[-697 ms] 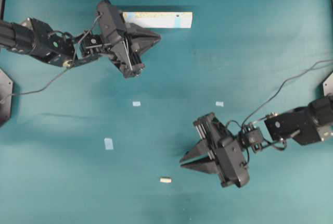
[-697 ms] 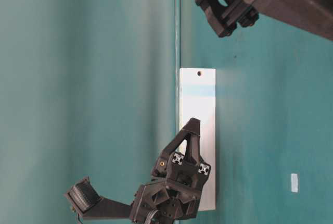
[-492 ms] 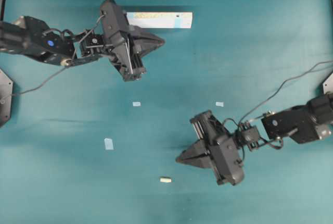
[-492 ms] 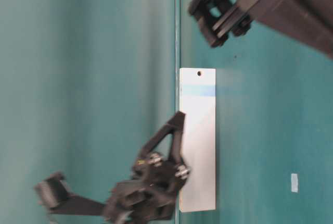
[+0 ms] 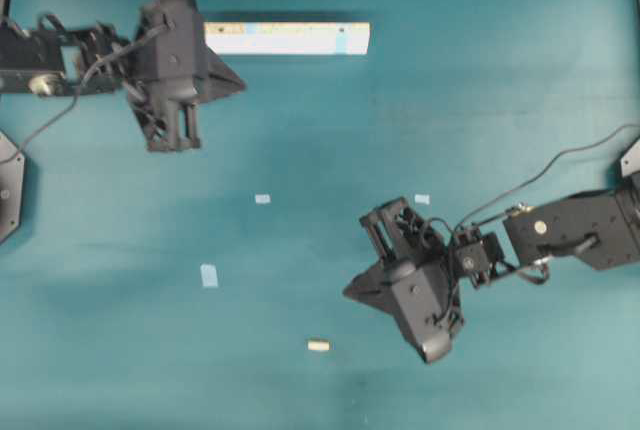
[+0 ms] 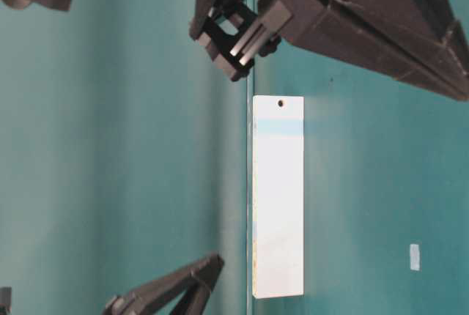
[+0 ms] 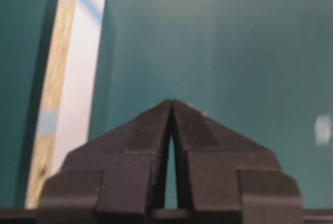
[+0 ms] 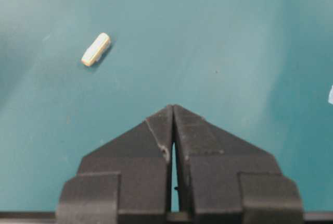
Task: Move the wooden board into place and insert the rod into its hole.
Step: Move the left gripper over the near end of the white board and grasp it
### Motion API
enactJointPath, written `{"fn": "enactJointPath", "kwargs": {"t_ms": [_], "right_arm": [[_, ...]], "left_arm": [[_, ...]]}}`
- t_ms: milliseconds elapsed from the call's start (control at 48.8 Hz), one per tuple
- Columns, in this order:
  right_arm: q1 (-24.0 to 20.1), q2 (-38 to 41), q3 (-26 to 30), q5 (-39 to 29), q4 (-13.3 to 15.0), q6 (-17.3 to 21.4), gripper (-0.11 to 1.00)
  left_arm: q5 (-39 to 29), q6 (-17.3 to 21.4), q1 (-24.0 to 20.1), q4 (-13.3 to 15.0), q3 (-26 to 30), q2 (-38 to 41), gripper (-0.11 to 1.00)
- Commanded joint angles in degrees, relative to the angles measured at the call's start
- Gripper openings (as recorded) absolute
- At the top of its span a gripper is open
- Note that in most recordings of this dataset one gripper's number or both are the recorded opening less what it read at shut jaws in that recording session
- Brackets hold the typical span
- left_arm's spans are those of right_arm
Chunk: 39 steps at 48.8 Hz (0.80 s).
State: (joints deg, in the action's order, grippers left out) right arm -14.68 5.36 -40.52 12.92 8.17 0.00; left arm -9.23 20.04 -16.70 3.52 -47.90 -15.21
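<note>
Jaws on both arms are pressed together with nothing between them. From where I stand, the left gripper (image 5: 238, 83) hangs just off the near-left end of the wooden board (image 5: 290, 38), its tip apart from the wood. The board lies flat near the far edge of the table (image 5: 520, 70), long side running along that edge, with its hole (image 6: 280, 102) close to the end that carries the light-blue patch. On the side toward the middle of the table there is bare cloth all along the board's length.

Toward the near side, the right gripper (image 5: 350, 290) points at open surface, and the rod (image 5: 318, 346) lies on its side a little beyond and to one side of its tip, untouched. Bare cloth surrounds the rod on every side. A few tape squares (image 5: 209, 275) are stuck flat around the middle of the table, well apart from each other and from the rod.

The table is covered in plain teal cloth, lit evenly, with soft shadows under the arms.
</note>
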Motion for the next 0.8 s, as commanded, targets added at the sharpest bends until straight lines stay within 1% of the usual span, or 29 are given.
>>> {"fn": "enactJointPath", "kwargs": {"t_ms": [0, 62, 103, 246, 267, 349, 431, 451, 492, 554, 595, 718, 759, 779], "right_arm": [[-0.18, -1.49, 1.76, -1.49, 0.18, 0.18, -0.01], [-0.18, -1.49, 2.37, -3.16, 0.18, 0.18, -0.01], [-0.18, -1.49, 2.81, -4.57, 0.18, 0.18, -0.01], [0.00, -1.85, 4.04, -8.70, 0.18, 0.26, -0.01], [0.09, -1.85, 4.04, -8.96, 0.18, 0.26, -0.01], [0.26, -1.85, 4.22, -9.32, 0.18, 0.26, 0.00], [0.44, -1.85, 4.31, -9.32, 0.09, 0.35, 0.00], [0.44, -1.85, 4.31, -9.32, 0.09, 0.35, 0.02], [0.44, -1.85, 4.39, -9.32, -0.09, 0.44, 0.08], [0.53, -1.76, 4.39, -9.40, -0.09, 1.14, 0.20], [0.53, -1.76, 4.48, -9.58, -0.09, 1.93, 0.31], [0.53, -1.76, 4.39, -9.67, -0.09, 4.48, 0.67], [0.53, -1.85, 4.31, -9.67, -0.09, 5.36, 0.78], [0.53, -1.85, 4.31, -9.76, -0.09, 5.80, 0.81]], "left_arm": [[-1.67, 1.67, -2.20, -0.09, 0.26, -1.67, 0.06], [-1.67, 2.99, -3.69, -0.09, 0.35, -1.58, 0.20], [-1.58, 4.04, -4.75, -0.09, 0.62, -1.41, 0.32], [-1.58, 9.32, -7.56, -0.09, 1.58, -0.97, 0.70], [-1.67, 10.02, -7.82, -0.09, 1.76, -0.79, 0.73], [-1.67, 12.57, -8.70, -0.09, 2.29, 0.00, 0.77], [-1.58, 13.45, -10.37, 0.09, 3.16, 1.85, 0.78], [-1.58, 13.45, -10.81, 0.09, 3.34, 2.37, 0.78], [-1.58, 13.62, -11.78, 0.09, 3.96, 3.52, 0.80], [-1.23, 13.97, -12.92, 0.09, 5.10, 5.45, 0.83], [-0.79, 14.15, -13.45, 0.09, 5.98, 6.86, 0.84], [1.67, 14.24, -14.15, 0.09, 8.26, 11.07, 0.86], [2.72, 14.24, -14.24, 0.09, 8.88, 12.48, 0.87], [3.16, 14.15, -14.24, 0.09, 9.05, 13.01, 0.86]]}}
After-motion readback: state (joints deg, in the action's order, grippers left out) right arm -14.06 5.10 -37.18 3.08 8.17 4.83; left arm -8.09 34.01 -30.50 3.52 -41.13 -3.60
